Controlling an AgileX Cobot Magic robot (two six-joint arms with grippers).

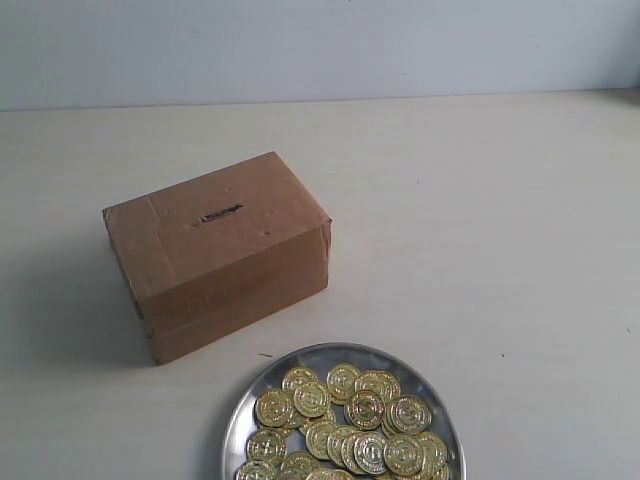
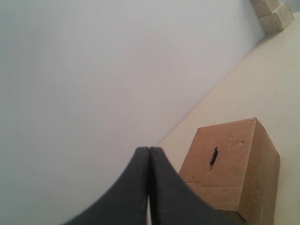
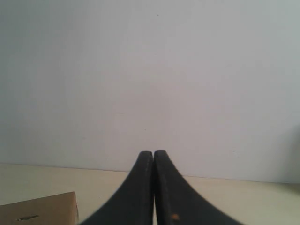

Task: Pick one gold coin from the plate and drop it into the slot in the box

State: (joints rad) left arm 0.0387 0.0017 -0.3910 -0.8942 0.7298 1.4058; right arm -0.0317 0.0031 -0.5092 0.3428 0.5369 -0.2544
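A brown cardboard box (image 1: 225,255) sits left of centre on the table, its dark slot (image 1: 218,214) in the top face. In front of it, the silver plate (image 1: 244,405) holds several gold coins (image 1: 345,425); its near part is cut off by the frame. Neither arm shows in the exterior view. In the left wrist view my left gripper (image 2: 149,149) is shut with nothing between its tips, raised, with the box (image 2: 229,164) and slot (image 2: 213,156) beyond it. My right gripper (image 3: 153,152) is likewise shut and empty, with a corner of the box (image 3: 44,208) off to one side.
The pale table (image 1: 480,220) runs back to a plain light wall (image 1: 320,45). Two pale blocks (image 2: 274,11) lie far along the wall in the left wrist view.
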